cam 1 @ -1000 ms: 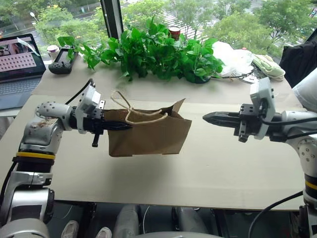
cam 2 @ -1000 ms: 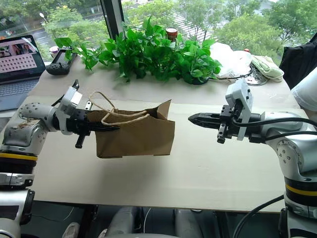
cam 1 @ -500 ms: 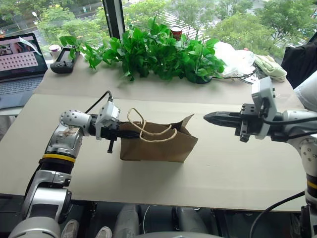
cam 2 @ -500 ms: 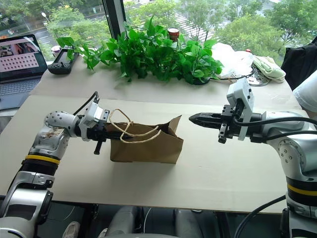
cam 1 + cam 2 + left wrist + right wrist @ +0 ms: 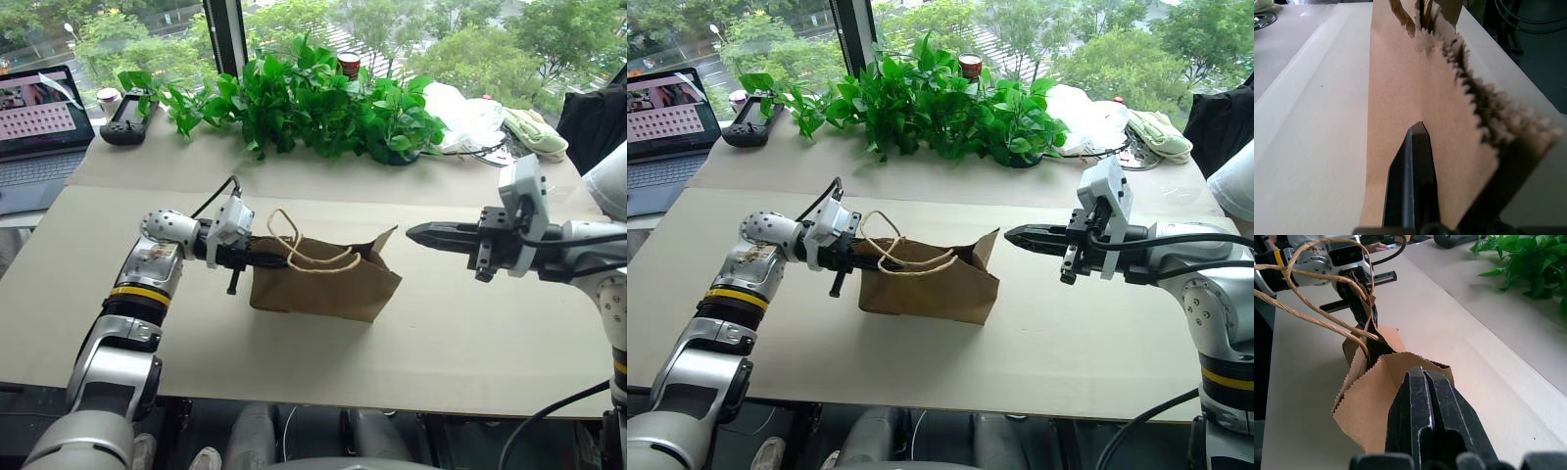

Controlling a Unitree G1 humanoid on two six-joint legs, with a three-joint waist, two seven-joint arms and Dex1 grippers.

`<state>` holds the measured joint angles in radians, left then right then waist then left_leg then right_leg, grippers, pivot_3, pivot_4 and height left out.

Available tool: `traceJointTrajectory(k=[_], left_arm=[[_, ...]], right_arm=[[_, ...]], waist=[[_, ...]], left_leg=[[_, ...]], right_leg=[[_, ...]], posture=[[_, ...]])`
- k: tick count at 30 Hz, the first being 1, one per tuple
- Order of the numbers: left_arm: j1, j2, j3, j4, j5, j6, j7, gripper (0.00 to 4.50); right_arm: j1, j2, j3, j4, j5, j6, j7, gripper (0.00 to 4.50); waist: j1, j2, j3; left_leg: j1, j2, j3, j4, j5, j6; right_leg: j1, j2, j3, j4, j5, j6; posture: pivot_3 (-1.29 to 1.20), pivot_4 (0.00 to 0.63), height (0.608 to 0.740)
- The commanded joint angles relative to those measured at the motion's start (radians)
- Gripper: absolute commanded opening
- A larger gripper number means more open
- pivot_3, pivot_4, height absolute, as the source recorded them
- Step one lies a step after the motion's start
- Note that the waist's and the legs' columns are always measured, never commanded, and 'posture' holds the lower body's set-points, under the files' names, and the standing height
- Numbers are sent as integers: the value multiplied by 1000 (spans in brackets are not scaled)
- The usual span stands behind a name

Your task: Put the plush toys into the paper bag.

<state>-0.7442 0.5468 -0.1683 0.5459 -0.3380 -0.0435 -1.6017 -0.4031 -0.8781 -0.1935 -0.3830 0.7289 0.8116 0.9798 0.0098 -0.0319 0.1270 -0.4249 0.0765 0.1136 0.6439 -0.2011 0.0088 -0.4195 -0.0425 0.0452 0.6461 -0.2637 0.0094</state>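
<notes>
Paper bag [image 5: 328, 287] resting on worktop [image 5: 460, 343], rim pinched in closed left jaws [image 5: 277, 261]. Right jaws [image 5: 419, 233] closed, empty, just beside far rim. Thin, light, crumple-prone; best held at rim or cord handles [image 5: 304, 250]. Plush toys unseen.

Lowered my left end effector [image 5: 278, 261] and carried it toward the counter's [image 5: 470, 333] right edge. Paper bag [image 5: 328, 285], clamped at its left rim, hung clear of the counter a second ago; now its base rests on it, slightly tilted, handles [image 5: 304, 250] flopped over.
</notes>
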Motion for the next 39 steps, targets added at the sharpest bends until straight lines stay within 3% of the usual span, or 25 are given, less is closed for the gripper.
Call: traceJointTrajectory(k=[1, 4, 13, 15, 26, 35, 39], left_arm=[[-24, 7, 10, -6, 21, 14, 2, 8], [-26, 18, 9, -17, 23, 53, 0, 737], [-25, 36, 17, -52, 37, 105, 10, 3988], [-25, 41, 22, -68, 32, 127, 11, 4423], [6, 116, 67, -246, -14, 286, 42, 4423], [-2, 288, 174, -420, -138, 550, 45, 4423], [-32, 356, 224, -416, -208, 660, 26, 4423]], right_arm=[[3, -21, -15, -23, 6, -6, -3, 0], [2, -21, -10, -16, -2, -10, -6, 0], [-5, -17, 5, -4, -24, -20, -8, 0], [-6, -16, 7, -2, -26, -22, -7, 0], [-30, -9, 20, 28, -49, -39, 2, 0], [-30, -21, 28, 38, -58, -44, 18, 0], [-30, -28, 26, 37, -60, -44, 27, 0]], waist=[[0, 0, 0], [-1, 0, 0], [0, 0, 0], [-1, 0, 0], [-2, 0, 0], [-6, 0, 0], [-7, 0, 0]], left_leg=[[0, 0, 0, 0, 0, 0], [0, 0, 0, 0, 0, 0], [0, 0, 0, 0, 0, 0], [0, 0, 0, 0, 0, 0], [0, 0, 0, 0, 0, 0], [0, 0, 0, 0, 0, 0], [0, 0, 0, 0, 0, 0]], right_leg=[[0, 0, 0, 0, 0, 0], [0, 0, 0, 0, 0, 0], [0, 0, 0, 0, 0, 0], [0, 0, 0, 0, 0, 0], [0, 0, 0, 1, 0, 0], [-1, 0, 0, 1, 0, 0], [-1, 0, 0, 1, 0, 0]], posture=[[0, 150, 740], [0, 150, 740], [0, 150, 740], [0, 150, 740], [0, 150, 740], [0, 150, 740], [0, 150, 740]])
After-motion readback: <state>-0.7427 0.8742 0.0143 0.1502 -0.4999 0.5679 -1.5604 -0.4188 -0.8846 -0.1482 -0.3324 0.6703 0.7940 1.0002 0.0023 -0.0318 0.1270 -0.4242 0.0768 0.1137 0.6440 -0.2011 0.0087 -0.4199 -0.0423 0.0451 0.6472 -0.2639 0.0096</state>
